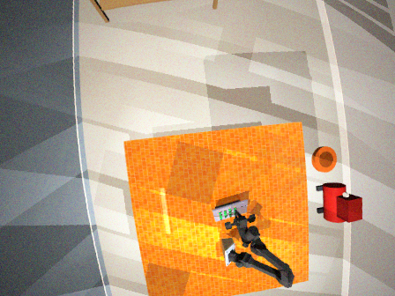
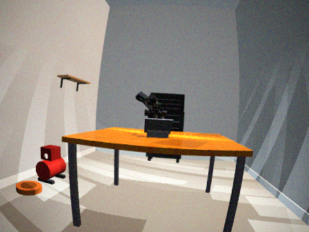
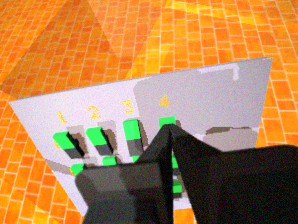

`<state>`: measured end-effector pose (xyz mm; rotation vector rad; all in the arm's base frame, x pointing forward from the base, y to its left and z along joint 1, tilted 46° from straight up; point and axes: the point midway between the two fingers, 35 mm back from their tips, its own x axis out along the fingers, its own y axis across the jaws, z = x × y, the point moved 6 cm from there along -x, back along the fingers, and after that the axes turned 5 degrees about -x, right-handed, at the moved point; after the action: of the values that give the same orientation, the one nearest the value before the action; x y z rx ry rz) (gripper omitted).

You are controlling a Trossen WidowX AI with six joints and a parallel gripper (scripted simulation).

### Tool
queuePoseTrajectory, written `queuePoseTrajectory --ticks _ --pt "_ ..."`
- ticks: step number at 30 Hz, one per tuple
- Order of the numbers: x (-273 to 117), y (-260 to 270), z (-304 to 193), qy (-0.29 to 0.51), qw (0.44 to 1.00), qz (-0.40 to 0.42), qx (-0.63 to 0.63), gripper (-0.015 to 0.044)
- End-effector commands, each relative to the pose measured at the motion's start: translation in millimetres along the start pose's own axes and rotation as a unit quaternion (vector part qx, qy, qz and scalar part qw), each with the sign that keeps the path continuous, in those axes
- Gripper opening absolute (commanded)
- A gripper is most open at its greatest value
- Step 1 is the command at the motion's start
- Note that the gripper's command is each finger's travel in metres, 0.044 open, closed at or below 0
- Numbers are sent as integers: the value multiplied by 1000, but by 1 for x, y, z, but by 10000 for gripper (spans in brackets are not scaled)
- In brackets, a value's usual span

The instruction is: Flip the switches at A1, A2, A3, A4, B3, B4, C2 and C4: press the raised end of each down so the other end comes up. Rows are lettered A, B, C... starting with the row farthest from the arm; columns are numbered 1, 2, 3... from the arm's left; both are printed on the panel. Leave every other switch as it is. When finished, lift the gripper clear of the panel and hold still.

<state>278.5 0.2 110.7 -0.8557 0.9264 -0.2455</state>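
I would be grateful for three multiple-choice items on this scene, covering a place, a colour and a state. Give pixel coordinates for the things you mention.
1. Where are the end effector's [image 3: 170,127] fingertips?
A) by column 1
B) by column 4
C) off the panel's left edge

2. What colour are the printed column numbers?
A) yellow
B) blue
C) red

3. How is the end effector?
A) wide open
B) half open
C) shut

Key:
1 B: the tips meet just below the printed 4 [image 3: 164,102].
2 A: the digits on the panel [image 3: 200,92] are yellow.
3 C: its fingers come together.

The surface [image 1: 185,176] [image 2: 138,143] [image 3: 35,40] under the switch panel [image 1: 217,214] [image 2: 158,125] [image 3: 95,95] looks like smooth, brick-patterned orange sheeting; the panel's face resembles smooth matt plastic; right above it, the gripper [image 1: 236,211] [image 3: 168,128] looks matt black.
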Motion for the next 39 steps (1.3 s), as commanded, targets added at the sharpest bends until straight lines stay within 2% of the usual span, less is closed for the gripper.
queuePoseTrajectory --ticks 1,27,29,34,39 --pt "1 0 0 -2 1000 1 -1 0" --pt "4 0 0 -2 1000 1 -1 0" --pt "-5 1 1 -1 1000 1 0 0" --pt "-59 1 -3 -13 1000 2 -1 0" --pt "-61 2 -5 -13 1000 2 -2 0"
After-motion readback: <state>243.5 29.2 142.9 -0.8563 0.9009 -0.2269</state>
